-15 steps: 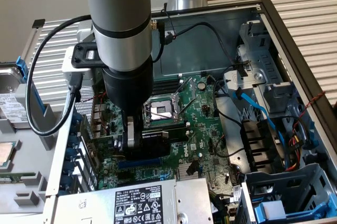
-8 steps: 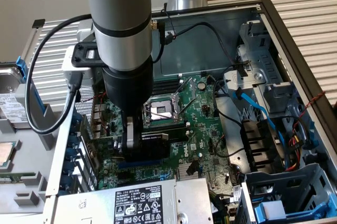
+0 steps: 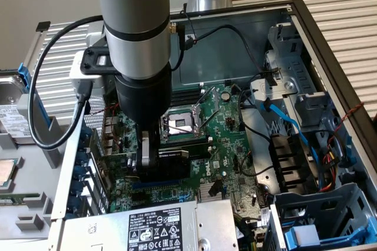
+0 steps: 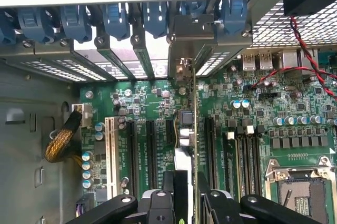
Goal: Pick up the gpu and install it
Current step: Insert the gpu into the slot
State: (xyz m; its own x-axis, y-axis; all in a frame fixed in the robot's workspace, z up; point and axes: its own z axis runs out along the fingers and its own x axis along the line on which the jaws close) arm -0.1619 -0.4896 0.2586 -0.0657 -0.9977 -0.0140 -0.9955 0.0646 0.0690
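**Partly closed gripper clamped on the gpu inside the case**

Lower left of centre in the exterior view, the gripper [image 3: 152, 159] is seen narrowed and pinching the gpu [image 3: 175, 162]. The card is held upright at the motherboard [image 3: 238, 139], just beside the CPU socket [image 3: 179, 122]. Whether it is seated cannot be told. In the wrist view the card is shown edge-on between the fingers [image 4: 168, 195], its silver bracket [image 4: 184, 45] against the rear openings and black expansion slots [image 4: 150, 150] alongside. The open computer case [image 3: 330, 45] is seen to contain the board, blue cables [image 3: 288, 121] and a labelled power supply [image 3: 147, 230].
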